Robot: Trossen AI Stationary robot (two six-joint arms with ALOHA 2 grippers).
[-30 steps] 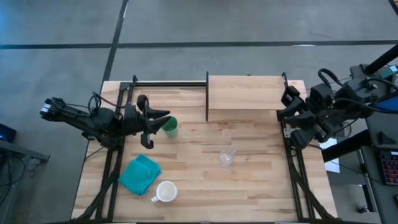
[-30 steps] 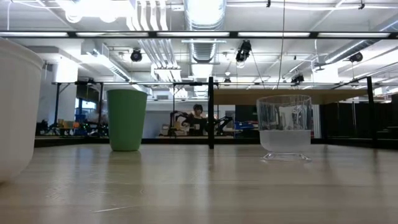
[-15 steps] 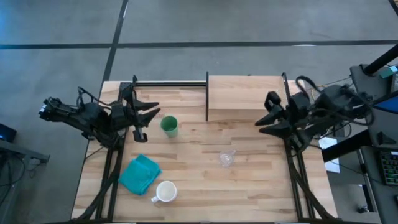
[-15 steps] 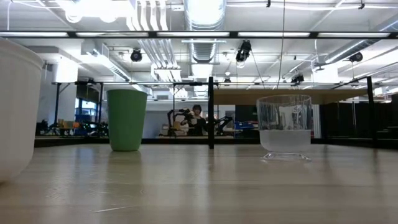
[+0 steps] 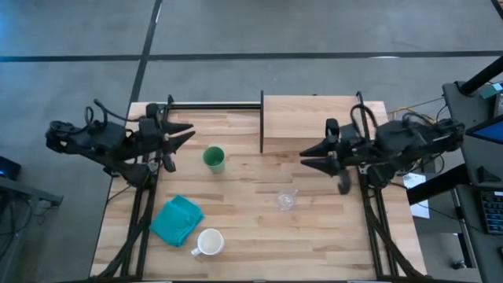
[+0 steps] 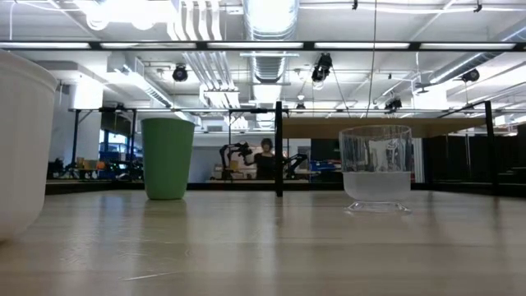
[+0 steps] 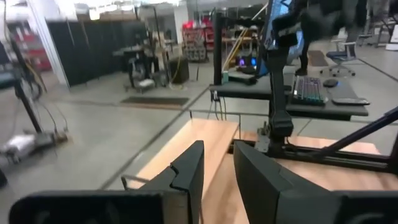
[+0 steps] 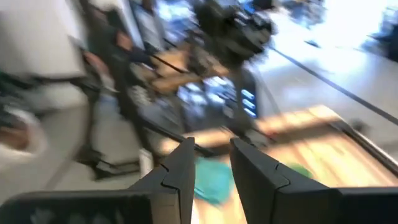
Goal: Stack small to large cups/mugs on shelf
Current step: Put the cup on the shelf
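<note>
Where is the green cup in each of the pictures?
High view: the green cup stands on the table left of middle, near the left tool.
Low view: the green cup stands upright at left, with the clear cup to its right.
Left wrist view: not in it.
Right wrist view: too blurred to tell.
Shared landmark: the black post at the shelf's edge.

green tumbler [image 6: 168,158] upright | clear cup [image 6: 376,168] well apart | white mug [image 6: 23,144] nearest
</note>
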